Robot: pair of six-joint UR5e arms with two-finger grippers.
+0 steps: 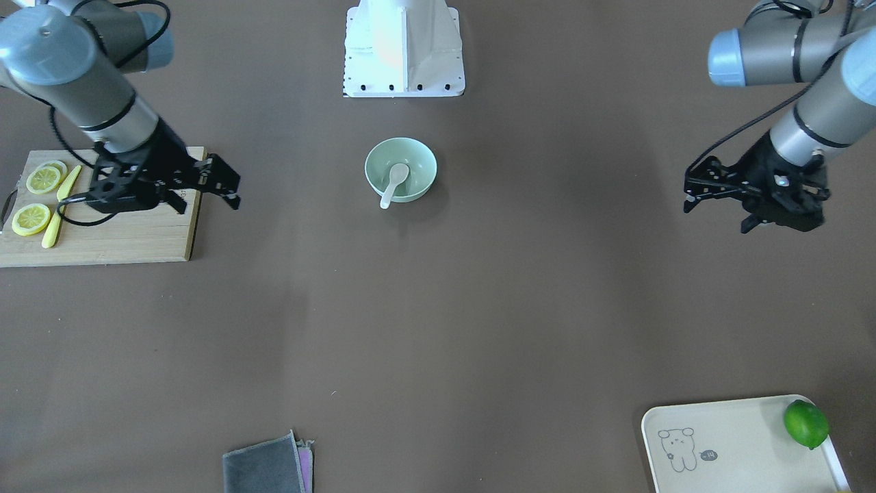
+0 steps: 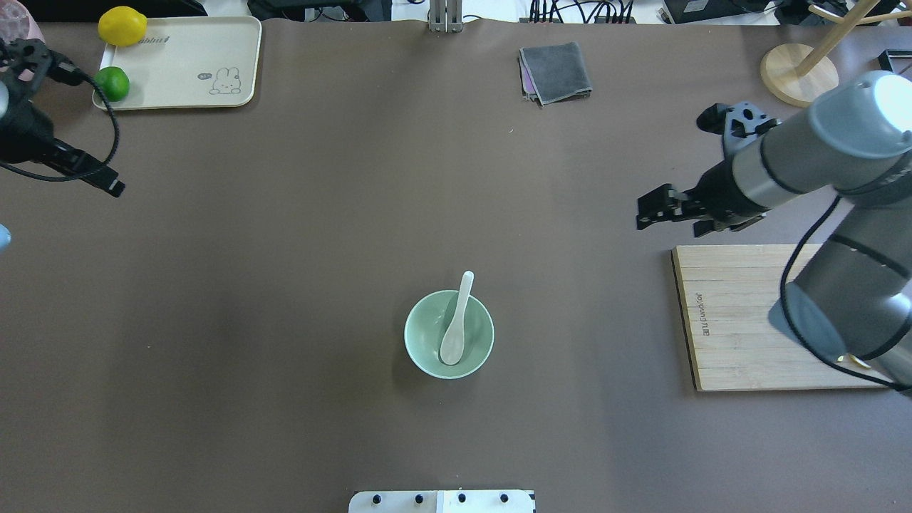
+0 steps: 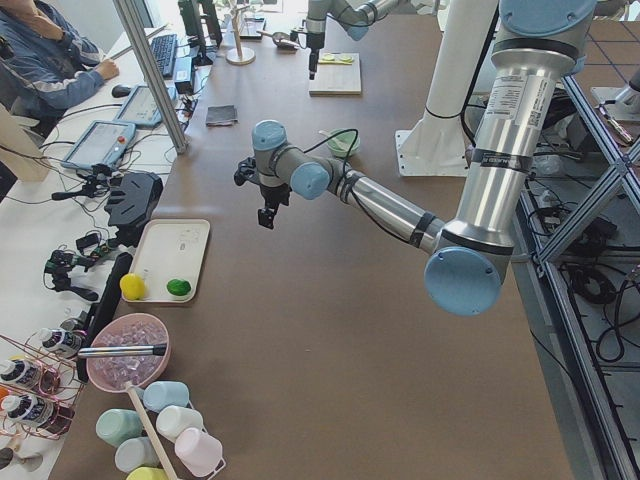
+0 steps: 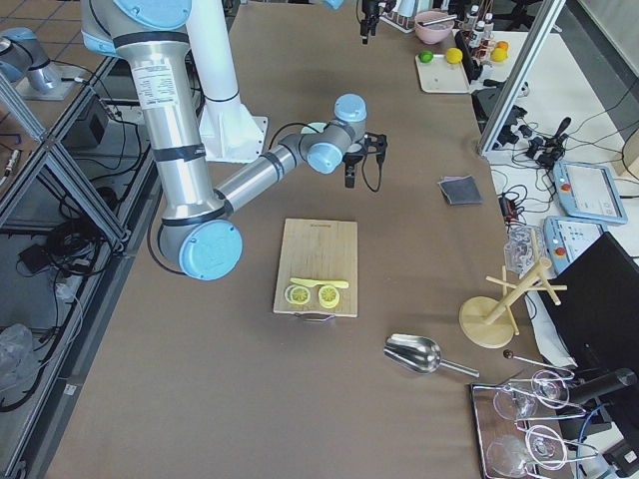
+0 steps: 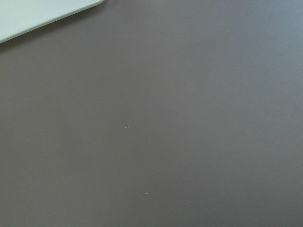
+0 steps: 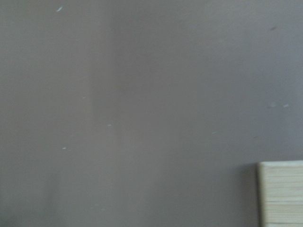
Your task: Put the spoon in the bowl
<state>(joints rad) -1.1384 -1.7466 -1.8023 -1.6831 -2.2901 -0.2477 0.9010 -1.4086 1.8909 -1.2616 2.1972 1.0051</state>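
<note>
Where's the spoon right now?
Overhead view: the spoon lies in the bowl mid-way across the table, scoop inside, handle over the far rim.

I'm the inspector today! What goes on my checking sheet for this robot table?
Surface: brown table cover, smooth.
Job's things: the spoon lies in the bowl, scoop inside, handle sticking out over the rim.
Clutter: cutting board with lemon slices; tray with a lemon and a lime; folded grey cloth.
Grippers: left gripper and right gripper both open, empty, far from the bowl.
Cables: a black cable loops along each wrist; the right arm's hangs over the cutting board.
Surroundings: robot base at the table edge; wooden stand; a person at a side desk.
</note>
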